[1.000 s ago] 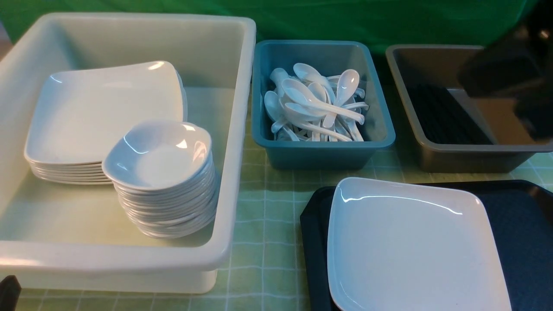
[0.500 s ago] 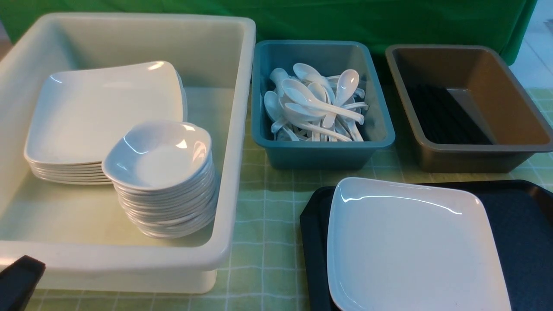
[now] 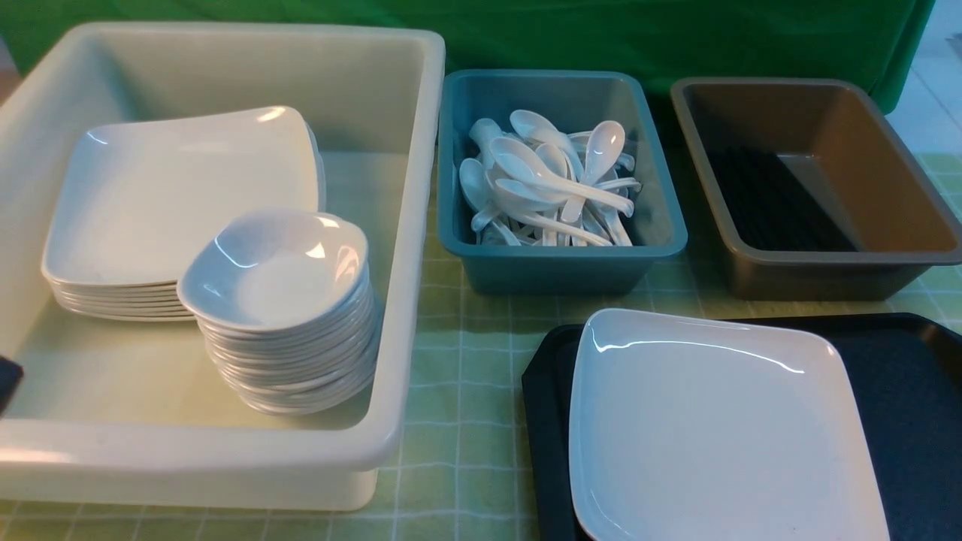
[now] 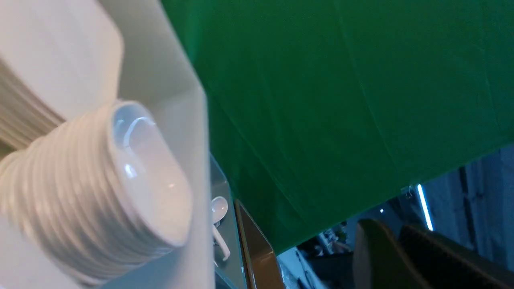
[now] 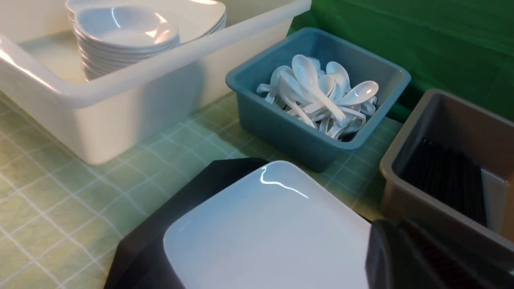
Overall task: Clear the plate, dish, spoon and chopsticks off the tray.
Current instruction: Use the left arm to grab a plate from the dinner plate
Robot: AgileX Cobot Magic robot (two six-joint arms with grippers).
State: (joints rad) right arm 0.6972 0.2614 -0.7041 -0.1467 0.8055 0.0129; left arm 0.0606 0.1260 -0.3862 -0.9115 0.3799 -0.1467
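Note:
The white plate (image 3: 714, 428) lies on the black tray (image 3: 913, 421) at the front right, also seen as the plate (image 5: 265, 228) on the tray (image 5: 160, 228) in the right wrist view. Nothing else shows on the tray. White spoons (image 3: 552, 180) fill the teal bin (image 3: 564, 267), and black chopsticks (image 3: 774, 199) lie in the brown bin (image 3: 819, 274). Small dishes (image 3: 282, 308) are stacked in the white tub (image 3: 406, 225). My right gripper (image 5: 395, 226) hovers shut and empty outside the front view. My left gripper (image 4: 387, 230) is closing and empty beside the dish stack (image 4: 100, 192).
A stack of large plates (image 3: 180, 203) sits behind the dishes in the white tub. The three bins stand in a row at the back on a green checked cloth (image 3: 466, 376), with a green curtain (image 3: 601, 34) behind. A dark sliver of my left arm (image 3: 6, 383) shows at the left edge.
The right arm's dark blur over the brown bin has left the front view. The left arm's dark part rose along the lower left edge, now a sliver.

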